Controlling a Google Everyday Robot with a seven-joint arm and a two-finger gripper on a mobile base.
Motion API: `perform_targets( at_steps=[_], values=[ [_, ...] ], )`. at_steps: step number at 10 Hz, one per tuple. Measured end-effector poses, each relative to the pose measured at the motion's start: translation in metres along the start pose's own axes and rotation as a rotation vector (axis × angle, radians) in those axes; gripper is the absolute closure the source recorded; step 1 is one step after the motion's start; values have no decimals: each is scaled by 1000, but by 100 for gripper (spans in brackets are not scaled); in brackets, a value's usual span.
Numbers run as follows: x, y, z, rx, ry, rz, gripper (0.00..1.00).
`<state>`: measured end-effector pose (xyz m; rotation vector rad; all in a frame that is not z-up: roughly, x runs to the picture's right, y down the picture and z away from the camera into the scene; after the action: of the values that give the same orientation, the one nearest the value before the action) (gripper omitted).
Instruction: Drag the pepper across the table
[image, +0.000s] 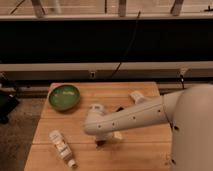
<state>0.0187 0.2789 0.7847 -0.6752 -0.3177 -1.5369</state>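
Observation:
The light wooden table (140, 150) fills the lower middle of the camera view. My white arm reaches from the right across it. My gripper (103, 139) hangs below the wrist at the table's middle front, mostly hidden by the arm. A small dark red-brown bit, the pepper (100, 144), shows right under the gripper on the tabletop. The gripper is open and does not hold it; whether it touches it is hidden.
A green bowl (64, 96) stands at the table's back left. A white bottle (62, 147) lies at the front left. A small black object (119, 108) and a white object (136, 96) lie behind the arm. A dark wall with cables runs behind the table.

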Motion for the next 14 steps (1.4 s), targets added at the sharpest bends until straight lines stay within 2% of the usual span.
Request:
perform_targets(
  at_steps=[1, 3, 7, 9, 11, 12, 14],
  values=[
    [0, 0, 0, 1, 0, 2, 20],
    [6, 4, 0, 33, -25, 32, 20],
    [19, 0, 5, 81, -65, 35, 20],
    [30, -1, 10, 143, -104, 41, 20],
    [37, 0, 13, 189, -121, 51, 22],
    [43, 2, 15, 228, -130, 60, 34],
    [47, 3, 15, 258, -131, 62, 49]
  ],
)
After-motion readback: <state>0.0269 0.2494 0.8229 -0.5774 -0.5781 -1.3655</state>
